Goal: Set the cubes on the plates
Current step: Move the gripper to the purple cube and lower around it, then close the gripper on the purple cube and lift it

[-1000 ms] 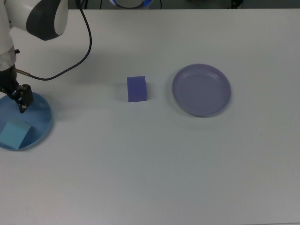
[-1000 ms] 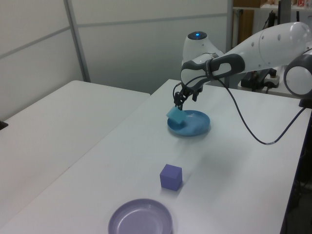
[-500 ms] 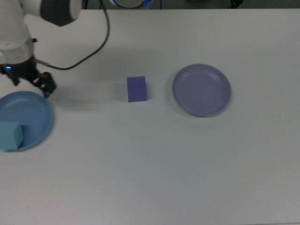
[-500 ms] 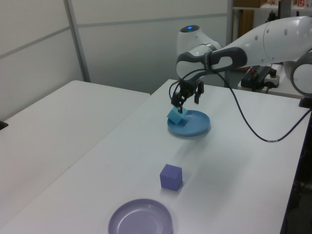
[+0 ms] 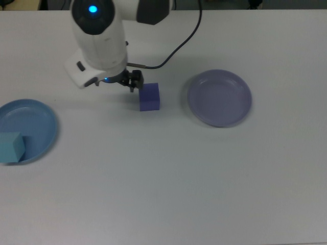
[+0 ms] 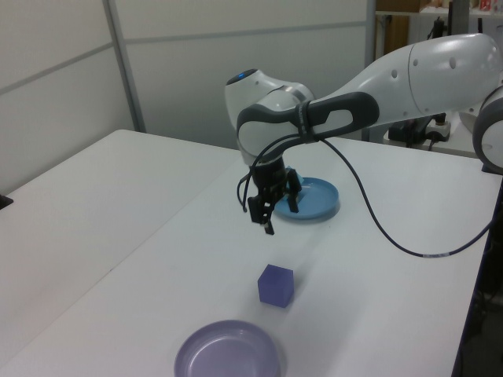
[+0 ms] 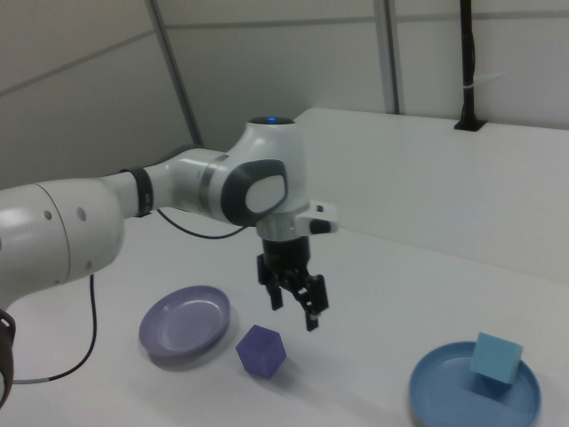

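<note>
gripper [image 7: 295,305] open, empty, above indigo cube [image 7: 261,350] on bench [image 5: 168,173]; cyan cube [image 7: 495,358] on blue plate [image 7: 436,384].

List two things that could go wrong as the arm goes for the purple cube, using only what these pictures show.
1. The pincer hangs open above and beside the indigo cube, not centred over it; descending so, a finger could nudge it away.
2. The cyan cube sits near the blue plate rim, so a knock might tip it out.
</note>
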